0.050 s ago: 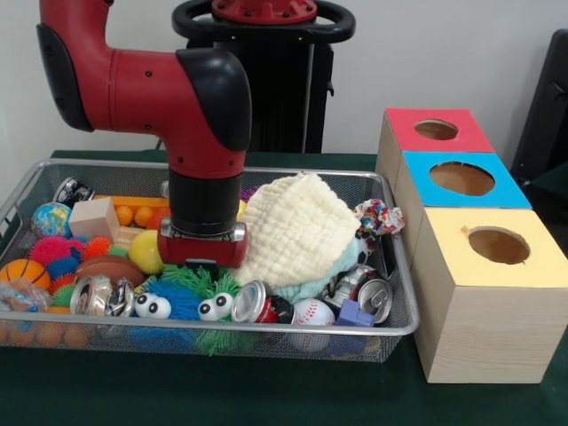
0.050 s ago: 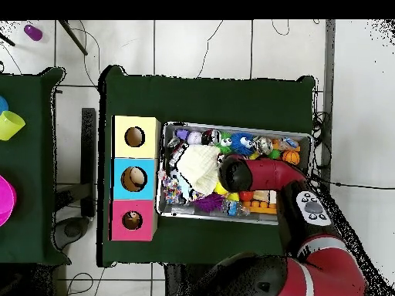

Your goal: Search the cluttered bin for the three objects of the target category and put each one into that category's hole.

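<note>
While the arm stood lowered into the wire bin [image 1: 266, 330], the gripper [image 1: 202, 259] was sunk among the clutter below the wrist housing, so it could not be told whether it was released, clenched or grasping anything.

Read from the left of the front view, the bin held a basketball [image 1: 22, 273], a globe ball [image 1: 51, 218], a wooden block [image 1: 93, 217], a crushed can [image 1: 93, 295] and a yellow ball [image 1: 146, 251]. The yellow ball lay just beside the gripper on the picture's left and appeared to be the nearest round item. It was smooth and plain, with no long axis to align to.

Right of the gripper a cream cloth [image 1: 297, 231] was heaped against it, covering whatever lay beneath. In front of it lay a second can [image 1: 257, 303], on its side with its end toward the camera, then a baseball [image 1: 312, 312] and a third can [image 1: 368, 297].

Outside the bin's right end stood the red box [image 1: 435, 133], the blue box [image 1: 461, 182] and the yellow box [image 1: 497, 248], each with a round hole on top. The frames did not show which category was the target. Balls and cans were both judged candidates, and all of them remained in the bin.
</note>
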Robot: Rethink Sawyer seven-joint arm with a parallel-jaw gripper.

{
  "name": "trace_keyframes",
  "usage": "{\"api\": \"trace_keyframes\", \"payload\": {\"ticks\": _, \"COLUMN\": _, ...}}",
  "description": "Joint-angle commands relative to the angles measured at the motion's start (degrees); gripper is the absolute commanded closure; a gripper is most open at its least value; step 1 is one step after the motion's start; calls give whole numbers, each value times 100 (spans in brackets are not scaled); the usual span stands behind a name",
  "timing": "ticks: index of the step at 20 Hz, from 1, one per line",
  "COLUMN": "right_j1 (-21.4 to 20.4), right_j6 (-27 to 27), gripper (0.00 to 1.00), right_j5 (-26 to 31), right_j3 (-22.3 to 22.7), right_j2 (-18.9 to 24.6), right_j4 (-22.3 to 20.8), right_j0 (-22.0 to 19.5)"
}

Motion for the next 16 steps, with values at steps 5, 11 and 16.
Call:
{"api": "trace_keyframes", "payload": {"ticks": 5, "right_j1": -379, "right_j6": 569, "gripper": 100, "right_j5": 376, "right_j3": 749, "right_j2": 51, "right_j4": 184, "right_j0": 247}}
{"api": "trace_keyframes", "payload": {"ticks": 11, "right_j1": -1614, "right_j6": 476, "gripper": 100, "right_j5": 1061, "right_j3": 1465, "right_j2": -47, "right_j4": 467, "right_j0": 382}}
{"api": "trace_keyframes", "payload": {"ticks": 16, "right_j1": -1599, "right_j6": 466, "gripper": 100, "right_j5": 1189, "right_j3": 1332, "right_j2": -105, "right_j4": 518, "right_j0": 478}}
